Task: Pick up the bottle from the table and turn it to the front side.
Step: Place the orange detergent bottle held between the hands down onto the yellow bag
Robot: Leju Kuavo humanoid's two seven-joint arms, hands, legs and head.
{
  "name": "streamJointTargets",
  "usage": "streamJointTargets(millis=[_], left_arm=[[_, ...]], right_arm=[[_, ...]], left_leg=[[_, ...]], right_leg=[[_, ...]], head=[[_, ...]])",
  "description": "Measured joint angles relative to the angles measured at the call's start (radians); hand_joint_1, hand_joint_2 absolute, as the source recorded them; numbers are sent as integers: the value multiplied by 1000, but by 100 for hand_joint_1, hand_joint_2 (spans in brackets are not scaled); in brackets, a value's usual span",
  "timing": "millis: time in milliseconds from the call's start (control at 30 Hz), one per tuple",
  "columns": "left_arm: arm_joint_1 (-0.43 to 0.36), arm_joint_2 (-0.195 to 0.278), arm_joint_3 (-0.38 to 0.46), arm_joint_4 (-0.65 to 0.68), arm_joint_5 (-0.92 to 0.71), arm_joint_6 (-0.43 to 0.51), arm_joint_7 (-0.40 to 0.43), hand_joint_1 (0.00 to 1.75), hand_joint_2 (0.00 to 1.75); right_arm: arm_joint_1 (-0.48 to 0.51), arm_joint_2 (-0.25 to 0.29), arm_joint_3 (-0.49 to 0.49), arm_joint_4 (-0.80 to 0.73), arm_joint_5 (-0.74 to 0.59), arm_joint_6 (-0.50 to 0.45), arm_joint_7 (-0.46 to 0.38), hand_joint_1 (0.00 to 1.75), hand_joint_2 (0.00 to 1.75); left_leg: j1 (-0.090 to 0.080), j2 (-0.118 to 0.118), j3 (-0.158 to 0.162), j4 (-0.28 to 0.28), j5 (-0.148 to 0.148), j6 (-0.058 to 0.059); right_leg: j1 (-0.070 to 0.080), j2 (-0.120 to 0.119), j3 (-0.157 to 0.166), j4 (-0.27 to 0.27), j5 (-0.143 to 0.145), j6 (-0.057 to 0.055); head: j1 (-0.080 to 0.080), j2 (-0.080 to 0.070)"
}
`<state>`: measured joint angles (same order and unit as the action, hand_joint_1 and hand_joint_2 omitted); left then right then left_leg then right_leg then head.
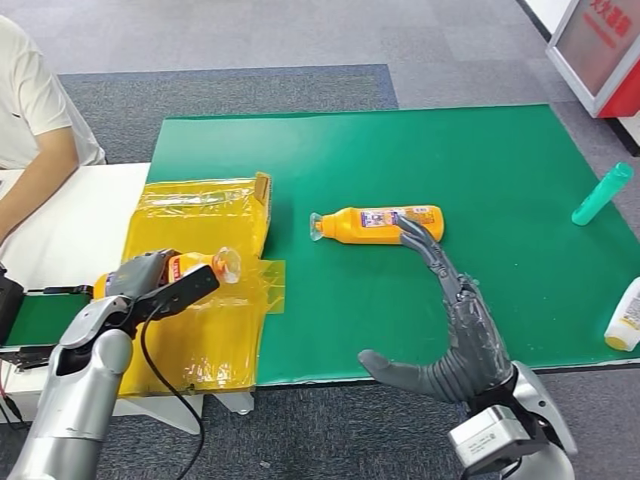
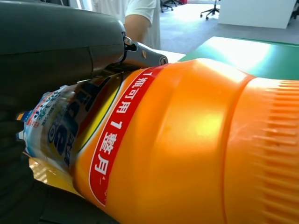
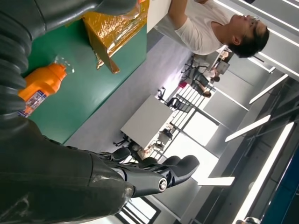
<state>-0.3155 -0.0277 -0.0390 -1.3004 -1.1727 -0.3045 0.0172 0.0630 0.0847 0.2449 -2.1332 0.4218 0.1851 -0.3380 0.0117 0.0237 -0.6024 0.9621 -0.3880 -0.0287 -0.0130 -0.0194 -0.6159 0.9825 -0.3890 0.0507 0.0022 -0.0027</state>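
An orange bottle (image 1: 377, 224) with a clear cap lies on its side on the green mat (image 1: 453, 160), cap pointing left; its neck end (image 3: 42, 84) shows in the right wrist view. My right hand (image 1: 453, 320) is spread, fingers (image 1: 423, 245) reaching to the bottle's base end; contact is unclear. Nothing is in that hand (image 3: 105, 177). My left hand (image 1: 151, 285) grips a second orange bottle (image 1: 200, 264) above the yellow taped box (image 1: 204, 215). That bottle's red-banded label (image 2: 112, 135) looms up close beside the left hand (image 2: 53, 46).
A teal bottle (image 1: 601, 194) lies at the mat's far right, and a white bottle (image 1: 625, 317) sits at the right edge. A person (image 1: 30, 110) sits at the white table (image 1: 68, 235) on the left. A red-and-white stand (image 1: 604, 50) is at the back right.
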Motion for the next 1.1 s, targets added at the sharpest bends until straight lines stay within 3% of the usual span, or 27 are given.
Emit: streamJointTargets(millis=[267, 900, 1033, 1100], left_arm=[[-36, -47, -13, 47, -1, 1, -2, 175, 175], [-64, -70, -90, 142, -106, 13, 20, 175, 175], [-66, -75, -99, 161, -108, 23, 16, 0, 175], [-65, -80, -100, 168, -107, 29, 14, 0, 175]], right_arm=[[-6, 0, 6, 0, -4, 6, 2, 0, 175], [-11, 0, 6, 2, 1, 11, 0, 0, 175], [-11, 0, 6, 3, 1, 12, 0, 0, 175], [-11, 0, 6, 3, 1, 12, 0, 0, 175]], left_leg=[[0, 0, 0, 0, 0, 0], [0, 0, 0, 0, 0, 0], [0, 0, 0, 0, 0, 0], [0, 0, 0, 0, 0, 0]], right_leg=[[0, 0, 0, 0, 0, 0], [0, 0, 0, 0, 0, 0], [0, 0, 0, 0, 0, 0], [0, 0, 1, 0, 0, 0]], head=[[0, 0], [0, 0], [0, 0], [0, 0]])
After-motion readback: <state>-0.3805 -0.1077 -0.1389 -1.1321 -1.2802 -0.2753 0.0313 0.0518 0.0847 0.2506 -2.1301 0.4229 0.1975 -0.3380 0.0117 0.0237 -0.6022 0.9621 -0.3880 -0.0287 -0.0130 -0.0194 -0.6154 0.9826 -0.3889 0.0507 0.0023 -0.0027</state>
